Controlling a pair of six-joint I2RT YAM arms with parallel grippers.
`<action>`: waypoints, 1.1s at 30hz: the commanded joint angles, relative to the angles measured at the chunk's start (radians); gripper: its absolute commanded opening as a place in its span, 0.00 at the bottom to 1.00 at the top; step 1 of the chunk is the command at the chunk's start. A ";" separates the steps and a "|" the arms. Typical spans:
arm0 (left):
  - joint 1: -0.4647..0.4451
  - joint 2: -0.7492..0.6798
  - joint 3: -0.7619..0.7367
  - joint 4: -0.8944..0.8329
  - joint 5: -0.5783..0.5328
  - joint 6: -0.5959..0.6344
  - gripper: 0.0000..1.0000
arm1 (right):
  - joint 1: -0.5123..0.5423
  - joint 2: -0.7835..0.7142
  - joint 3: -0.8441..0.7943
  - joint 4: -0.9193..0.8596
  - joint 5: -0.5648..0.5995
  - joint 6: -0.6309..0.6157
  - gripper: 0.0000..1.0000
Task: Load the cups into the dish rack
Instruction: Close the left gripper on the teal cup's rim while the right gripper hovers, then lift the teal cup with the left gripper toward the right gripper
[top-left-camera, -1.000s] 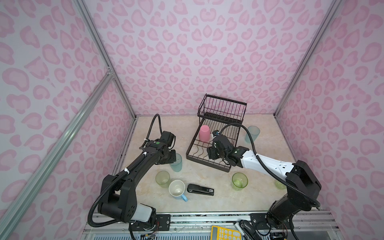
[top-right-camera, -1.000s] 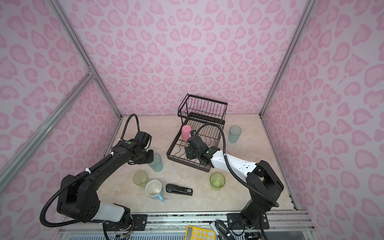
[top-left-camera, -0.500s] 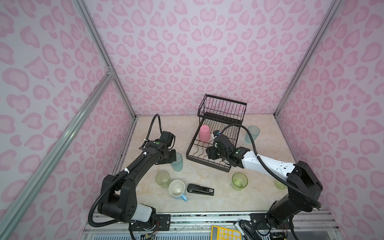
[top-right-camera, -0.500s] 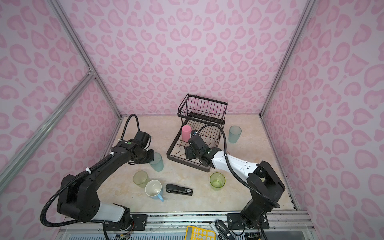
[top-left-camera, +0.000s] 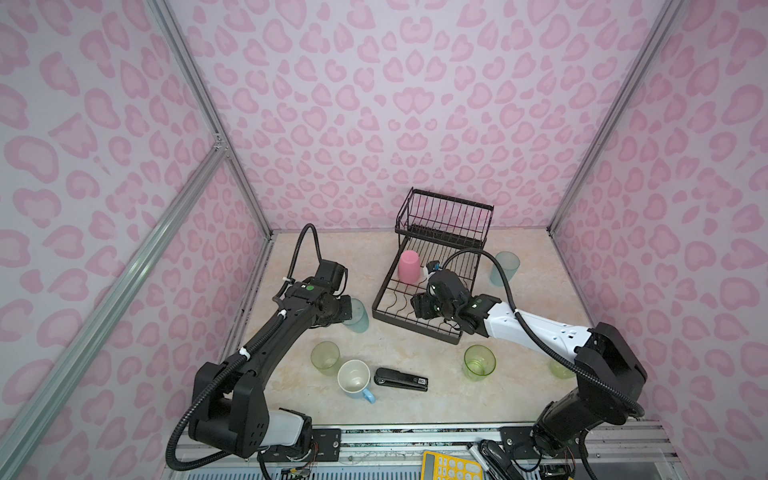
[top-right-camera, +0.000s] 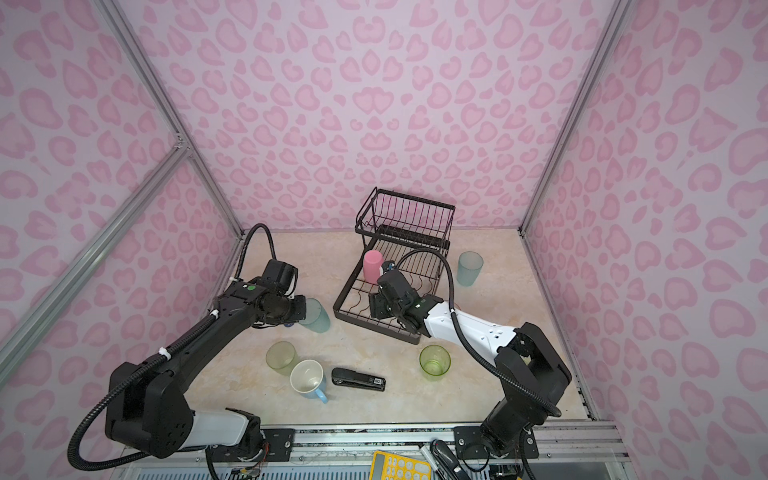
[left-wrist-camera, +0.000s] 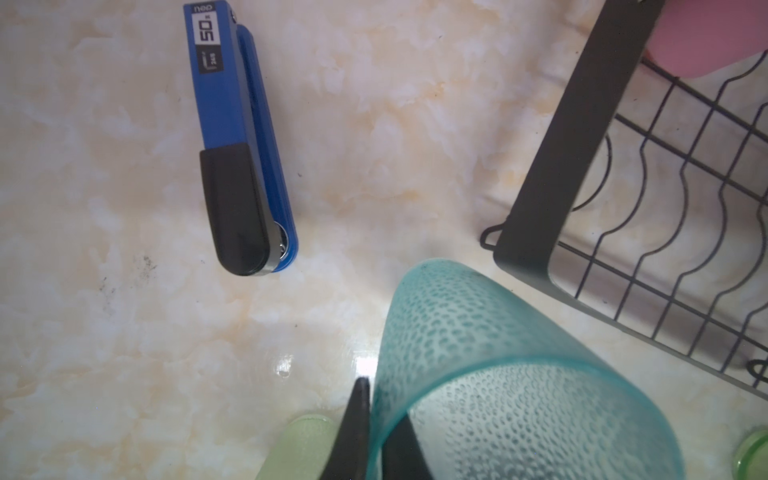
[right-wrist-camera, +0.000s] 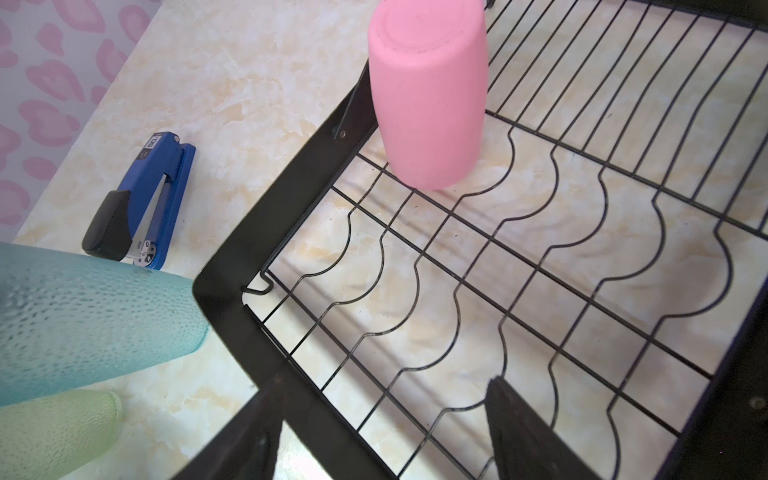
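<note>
My left gripper is shut on the rim of a frosted teal cup, one finger inside the wall and one outside. In both top views this cup is just left of the dish rack. A pink cup stands upside down in the rack's lower tray. My right gripper hangs open over the tray's front part, nothing between its fingers. On the table are a blue-grey tumbler, a pale green tumbler, a light-blue mug and a clear green cup.
A black stapler lies right of the mug. A blue stapler lies on the table beyond the teal cup, hidden under my left arm in both top views. Another greenish cup peeks out behind my right arm. Pink walls close in three sides.
My left gripper's fingers have closed onto the teal cup's rim. The right arm has hardly moved and stays open over the tray.
</note>
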 joint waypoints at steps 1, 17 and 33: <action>0.000 -0.030 0.017 0.038 0.027 -0.008 0.07 | 0.001 -0.004 0.003 0.016 -0.003 0.012 0.76; 0.006 -0.204 -0.011 0.230 0.012 -0.075 0.07 | 0.003 0.046 0.178 -0.001 -0.104 0.088 0.76; 0.008 -0.340 -0.170 0.614 0.132 -0.150 0.07 | -0.041 0.067 0.256 0.157 -0.226 0.556 0.76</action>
